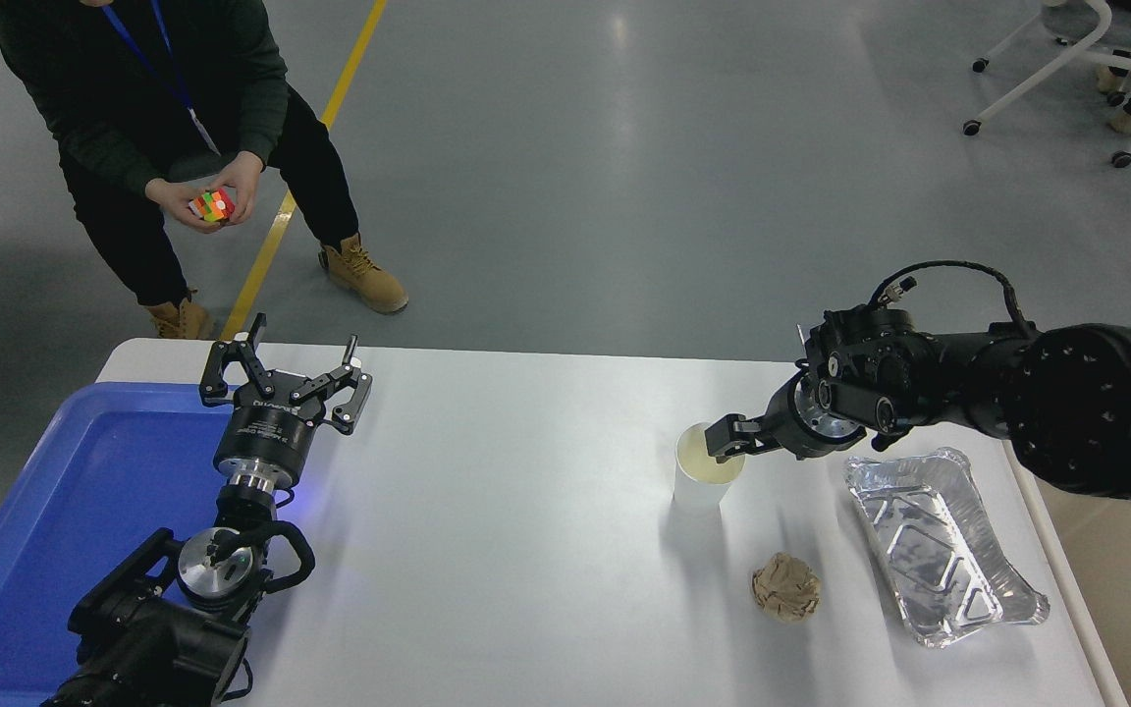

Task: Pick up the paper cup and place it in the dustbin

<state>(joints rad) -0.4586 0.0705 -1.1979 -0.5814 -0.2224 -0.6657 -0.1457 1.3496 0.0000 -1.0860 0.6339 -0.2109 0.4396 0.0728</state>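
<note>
1. Head view: your paper cup stands upright on the white table, right of centre, its long axis vertical and its mouth facing up. Its pale inside shows nothing in it.
2. The right gripper comes in from 3 o'clock and sits at the cup's rim on the 1 o'clock side. One finger looks to dip inside the mouth. You cannot tell from here whether the fingers are spread or already pinching the wall.
3. This arm is far nearer the cup. The left gripper is parked at 9 o'clock over the blue tray's far corner, fingers spread and holding nothing.
4. The dustbin lies at 3 o'clock from the cup, at the table's right edge, mostly hidden behind the right arm, so you cannot see its contents.
5. The foil tray, with nothing in it, lies between cup and bin; the brown paper ball sits at 5 o'clock from the cup. Judge that the carry must clear the tray.
</note>
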